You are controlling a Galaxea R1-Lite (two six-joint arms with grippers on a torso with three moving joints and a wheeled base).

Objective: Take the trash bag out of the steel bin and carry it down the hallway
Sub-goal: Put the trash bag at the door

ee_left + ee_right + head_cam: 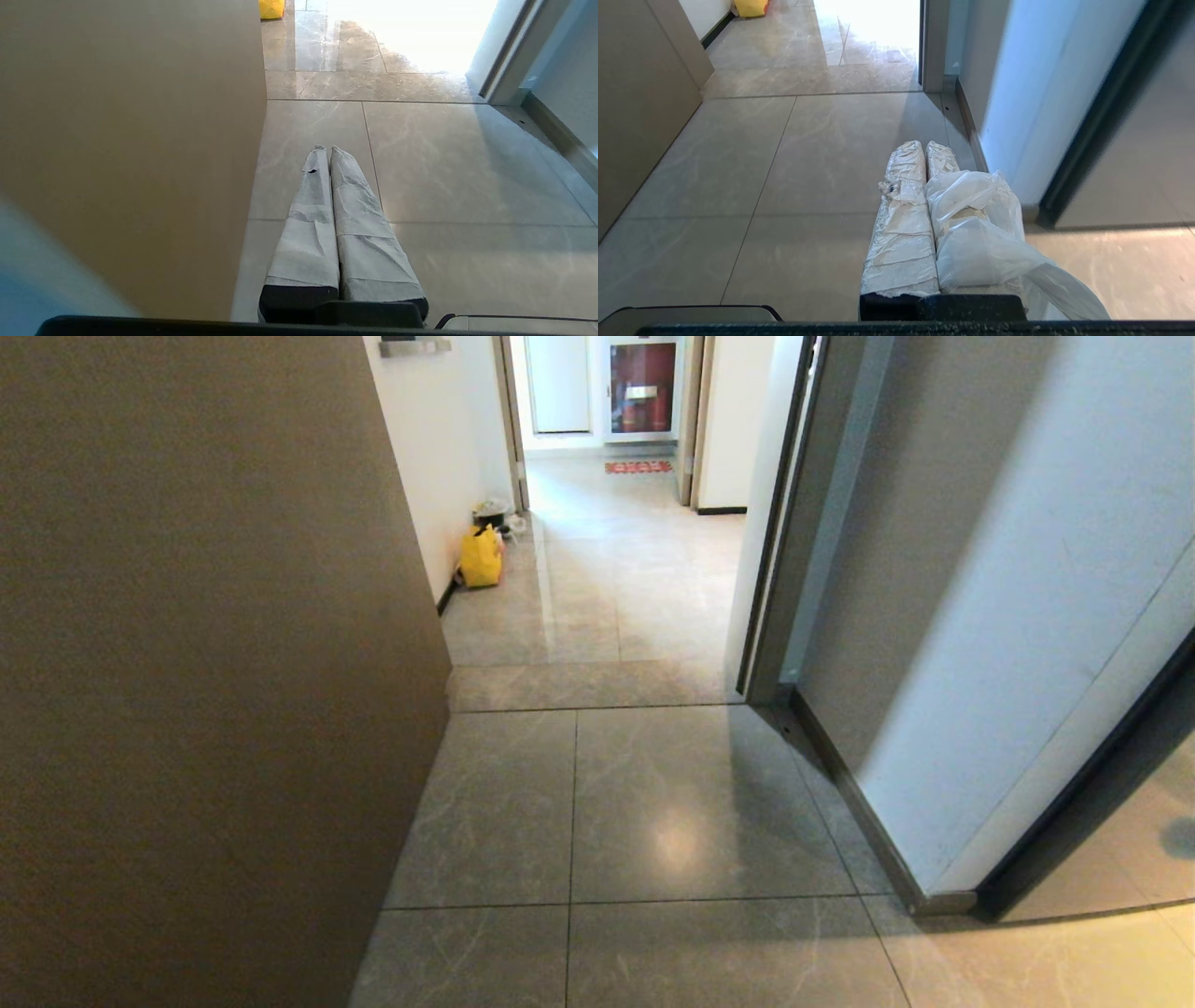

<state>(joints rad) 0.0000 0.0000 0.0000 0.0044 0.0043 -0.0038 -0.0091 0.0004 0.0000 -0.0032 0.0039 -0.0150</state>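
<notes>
I count two grippers: my left gripper (327,149) and my right gripper (927,144), each with two wrapped fingers. One white trash bag (980,233) is draped over my right gripper. One yellow bag (481,558) stands against the hallway wall (439,448). One red mat (639,467) lies at the far end. Two doorways are visible.

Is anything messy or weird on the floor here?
A yellow bag sits on the hallway floor against the wall with some clutter behind it. Also, a white trash bag is draped over the shut right gripper.
</notes>
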